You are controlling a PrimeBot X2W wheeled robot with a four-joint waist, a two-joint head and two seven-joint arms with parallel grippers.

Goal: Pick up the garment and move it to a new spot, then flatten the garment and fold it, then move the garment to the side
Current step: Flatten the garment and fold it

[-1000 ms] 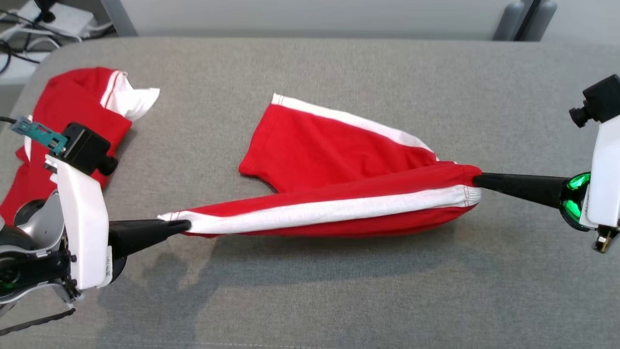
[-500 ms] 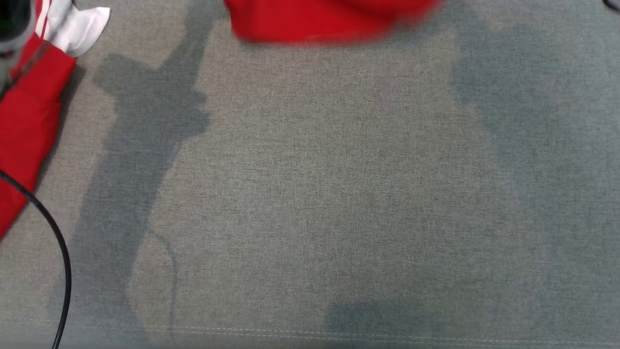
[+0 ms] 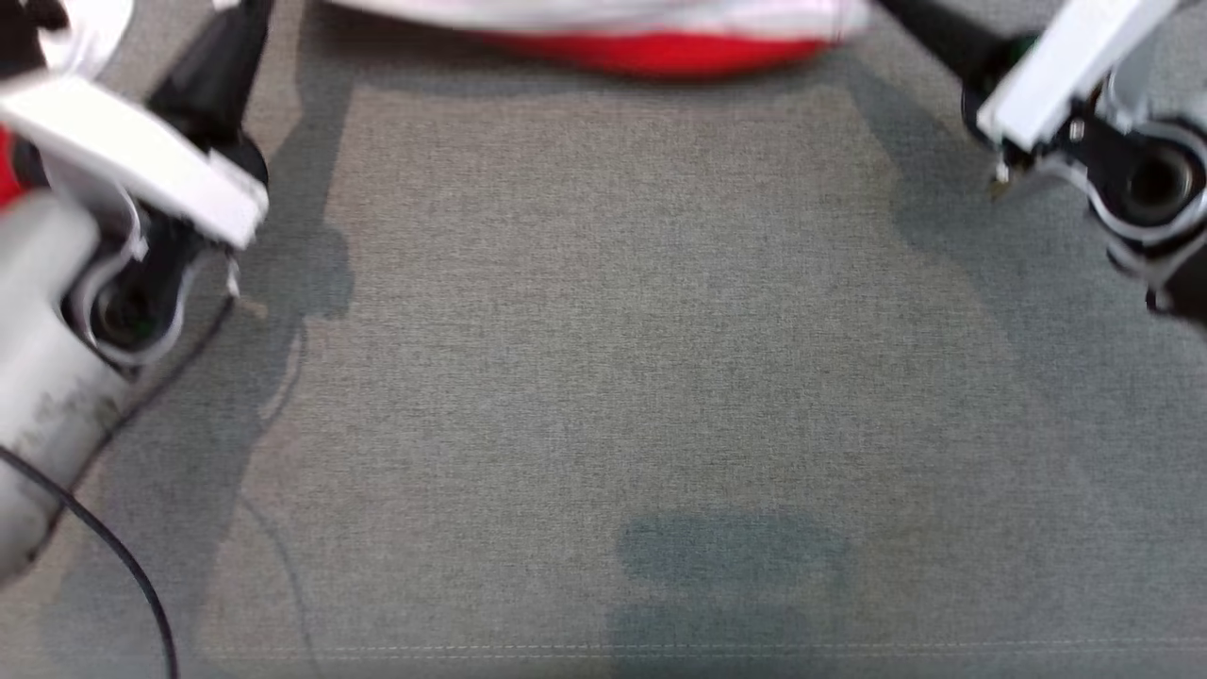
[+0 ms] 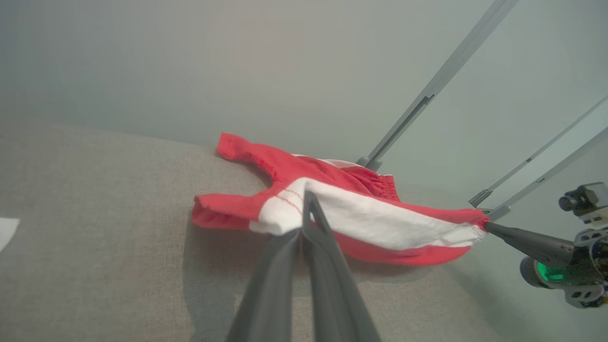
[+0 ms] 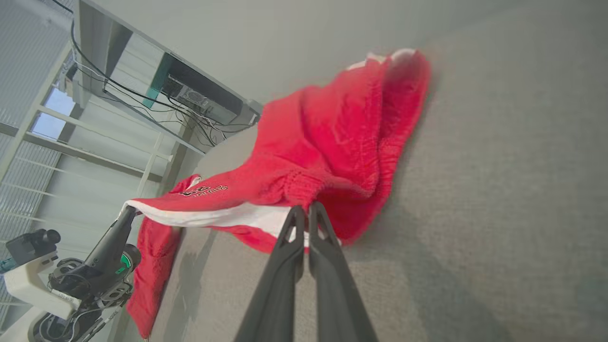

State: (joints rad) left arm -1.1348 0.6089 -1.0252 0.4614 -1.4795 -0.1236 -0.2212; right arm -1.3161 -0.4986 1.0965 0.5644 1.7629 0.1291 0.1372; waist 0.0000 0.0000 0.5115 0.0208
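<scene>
The garment [image 4: 370, 223] is a pair of bright red shorts with a wide white stripe down the side and a bunched, stretchy waist. There is some small black print on the red, too small to read. The shorts are pulled out long between the two grippers, over the far part of the grey counter [image 3: 603, 330]. Their long way runs from the robot's left to its right, and the white stripe runs the same way. The left gripper [image 4: 304, 213] has its fingers pressed together on the white stripe at the leg end. The right gripper [image 5: 304, 211] has its fingers pressed together on the waist end, right where the white stripe meets the gathered red edge. So the leg end points left and the waist points right. The held edge is tight and almost straight. The rest of the shorts hangs away from it, and the other leg lies on the counter farther back. In the head view the garment is a blurry red and white strip at the very top. A second red cloth [image 5: 154, 270] lies on the counter near the left gripper.
</scene>
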